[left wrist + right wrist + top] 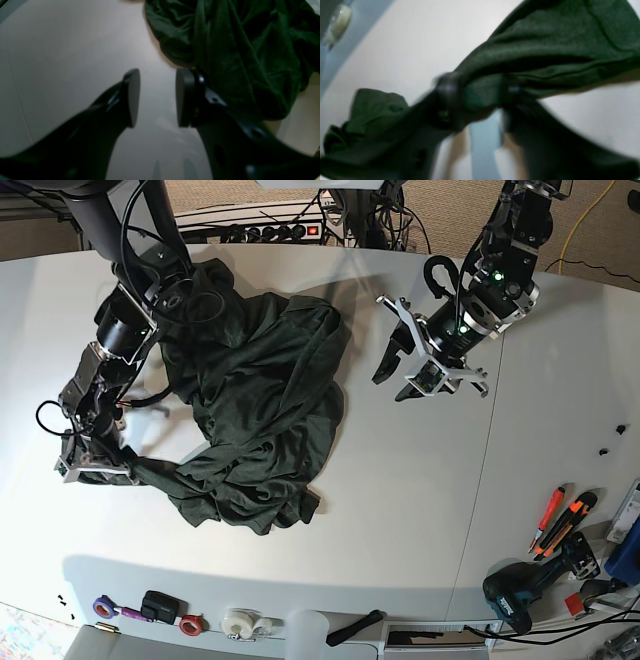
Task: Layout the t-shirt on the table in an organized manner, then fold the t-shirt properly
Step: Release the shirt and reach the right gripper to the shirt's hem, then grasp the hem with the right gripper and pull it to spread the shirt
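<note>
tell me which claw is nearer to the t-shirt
Right. The right claw is closing on a fold of the t-shirt at its edge; the left claw stands open over bare table beside it.

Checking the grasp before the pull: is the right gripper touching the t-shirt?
Touching. Right wrist view: the right gripper has the t-shirt bunched between its fingers.

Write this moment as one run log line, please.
stage: layout | t-shirt: crumpled on table | right gripper: closing on t-shirt | left gripper: open, empty
</note>
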Robot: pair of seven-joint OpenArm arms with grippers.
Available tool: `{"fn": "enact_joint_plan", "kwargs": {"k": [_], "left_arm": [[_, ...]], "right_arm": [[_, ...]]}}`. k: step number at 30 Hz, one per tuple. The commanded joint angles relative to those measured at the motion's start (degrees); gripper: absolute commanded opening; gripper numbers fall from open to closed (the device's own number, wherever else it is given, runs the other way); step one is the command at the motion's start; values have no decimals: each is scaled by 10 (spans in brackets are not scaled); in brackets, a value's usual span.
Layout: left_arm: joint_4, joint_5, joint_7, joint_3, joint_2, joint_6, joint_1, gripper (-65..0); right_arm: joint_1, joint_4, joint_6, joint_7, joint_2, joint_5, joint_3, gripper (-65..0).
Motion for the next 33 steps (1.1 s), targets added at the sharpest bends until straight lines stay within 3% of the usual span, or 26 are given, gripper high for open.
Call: {"fn": "enact_joint_plan", "kwargs": {"k": [1,2,9,13,15,20,26,32,33], "left_arm": [[9,-6,-15,-2,-2,-2,-5,-403],[9,-6,-15,-2,-2,-2,-5,-403],[9,-6,-15,-2,-2,-2,-5,-403],[9,-6,-16,-2,-2,-2,-5,-403],[9,-6,-16,-2,-2,-2,-5,-403],[9,-6,-15,-2,-2,3,-5,-403],[9,-6,-16,-2,-2,3,-5,-403],[9,-6,-15,-2,-2,3,-5,-403],[9,-6,-16,-2,0,3,-5,-403]], "right_arm": [[15,1,2,3,7,1,-3,-598],[15,-2,3,4,7,1,-3,-650],[19,-5,72,15,7,34,-3,-650],[28,3,169,8,8,96,-37,-650],[28,26,196,-2,6,118,-74,-650],[27,113,202,-45,-6,172,-180,-650],[27,207,202,-62,-79,192,-301,-650],[27,217,191,-17,-169,113,-430,-650],[28,216,185,-3,-169,109,-459,-650]]}}
